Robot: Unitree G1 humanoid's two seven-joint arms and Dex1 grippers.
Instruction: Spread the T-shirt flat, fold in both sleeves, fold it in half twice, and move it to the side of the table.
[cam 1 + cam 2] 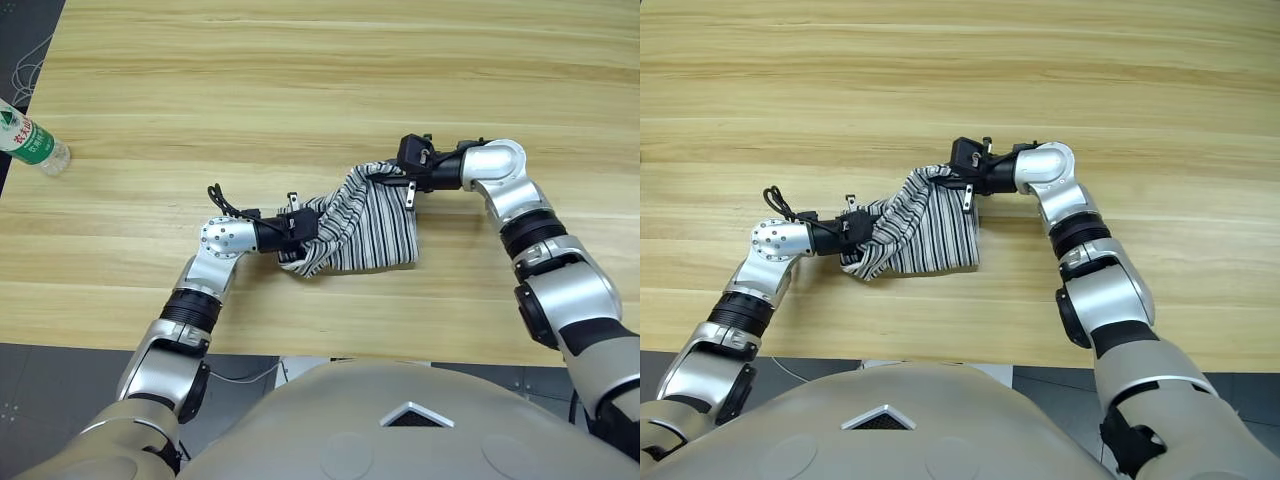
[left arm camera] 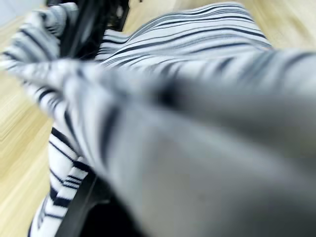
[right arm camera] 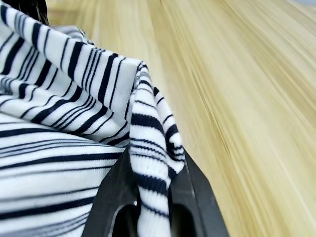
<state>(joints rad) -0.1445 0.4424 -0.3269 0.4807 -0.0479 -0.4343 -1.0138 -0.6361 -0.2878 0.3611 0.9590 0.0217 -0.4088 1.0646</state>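
Left gripper (image 1: 300, 229), right gripper (image 1: 402, 180), both clamped.

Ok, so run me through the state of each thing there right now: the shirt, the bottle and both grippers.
T-shirt: bunched into a small bundle on the table, not spread flat, held at two ends.
Left gripper: shut on the T-shirt's near left end.
Right gripper: shut on a fold at the T-shirt's far right corner.
Bottle: standing upright at the table's left edge, apart from both grippers.
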